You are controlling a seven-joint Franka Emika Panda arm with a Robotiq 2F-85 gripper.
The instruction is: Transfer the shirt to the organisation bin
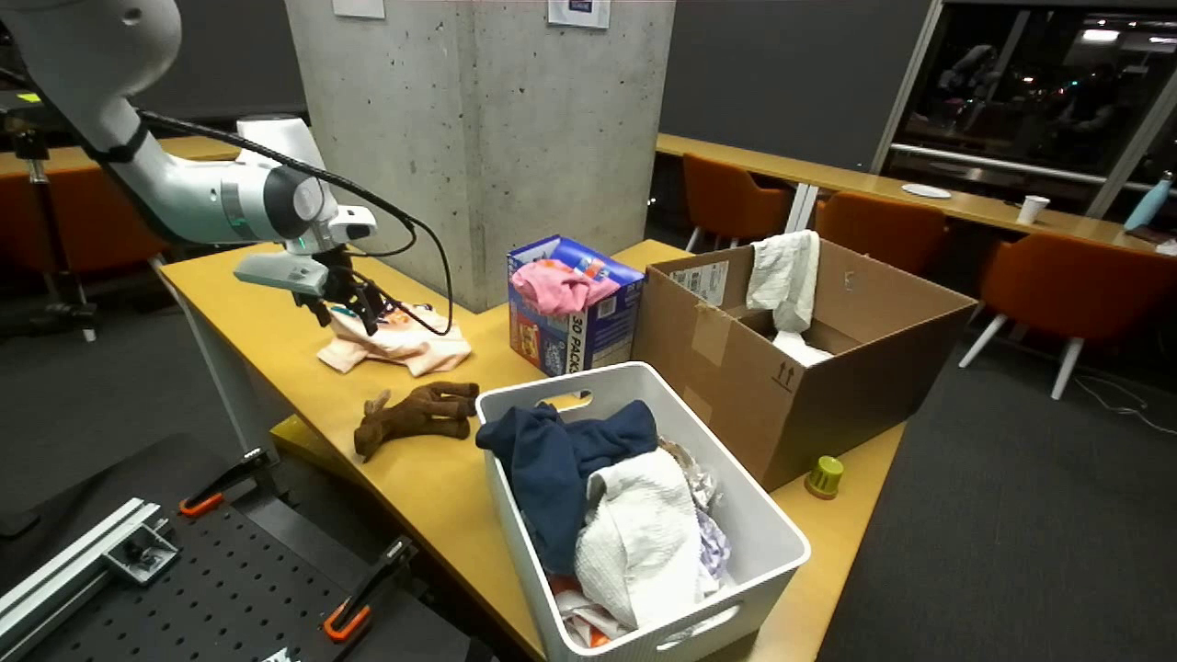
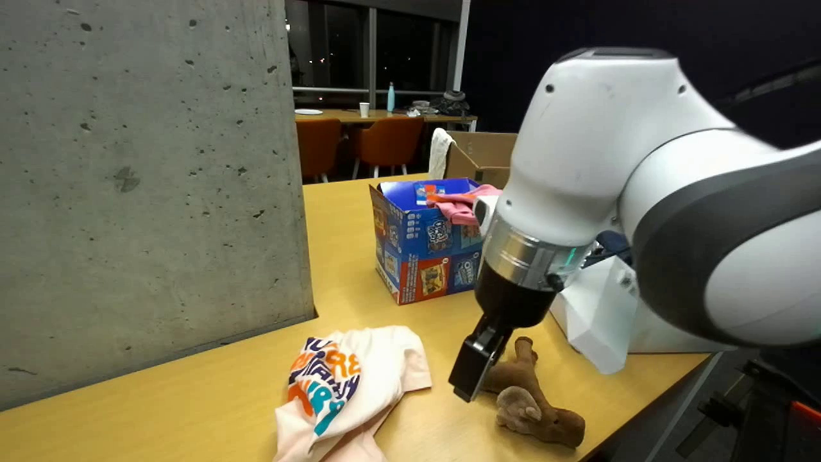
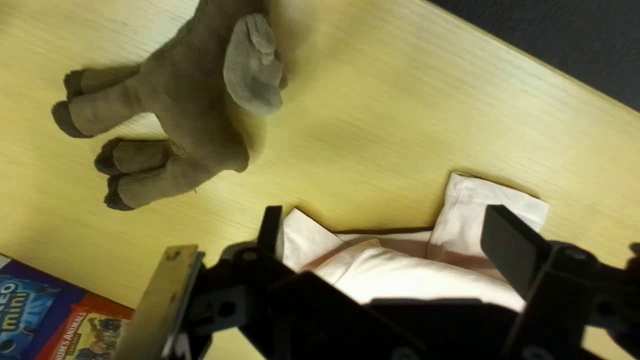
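Note:
The pale peach shirt lies crumpled on the table in both exterior views, with a colourful printed text facing up. Part of it shows between my fingers in the wrist view. The light grey bin stands at the table's near end in an exterior view and holds navy, white and other cloths. In an exterior view it is mostly hidden behind the arm. My gripper is open and empty, with its fingers wide apart above the shirt. It also shows in both exterior views.
A brown plush animal lies between shirt and bin. A blue snack box with pink cloth and a large cardboard box with white cloth stand behind it. A green cup stands near the table edge. A concrete pillar borders the table.

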